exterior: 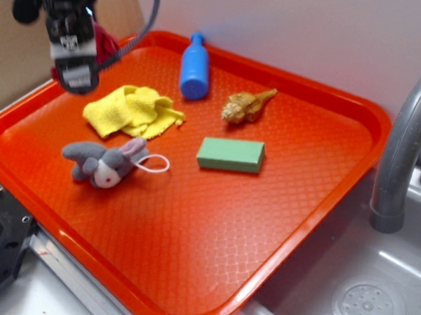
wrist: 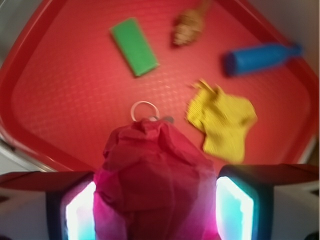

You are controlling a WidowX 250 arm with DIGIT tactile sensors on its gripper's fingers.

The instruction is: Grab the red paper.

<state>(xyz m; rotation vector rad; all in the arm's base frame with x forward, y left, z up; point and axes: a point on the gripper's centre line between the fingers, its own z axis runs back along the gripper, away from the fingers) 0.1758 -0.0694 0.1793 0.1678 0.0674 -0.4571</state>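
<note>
We see the red paper (wrist: 155, 180) as a dark crimson, crumpled ball, its surface creased and wrinkled into loose folds. In the wrist view it fills the lower middle of the picture, pinched between the two fingers (wrist: 240, 205) of the hand (wrist: 156, 207), which press on its left and right flanks. Its top bulges forward beyond the fingertips. In the exterior view we catch only a sliver of it (exterior: 106, 44), showing crimson behind the hand (exterior: 77, 68) at the upper left, lifted clear above the far left part of the orange-red tray (exterior: 190, 222). The rest of the ball is hidden there.
</note>
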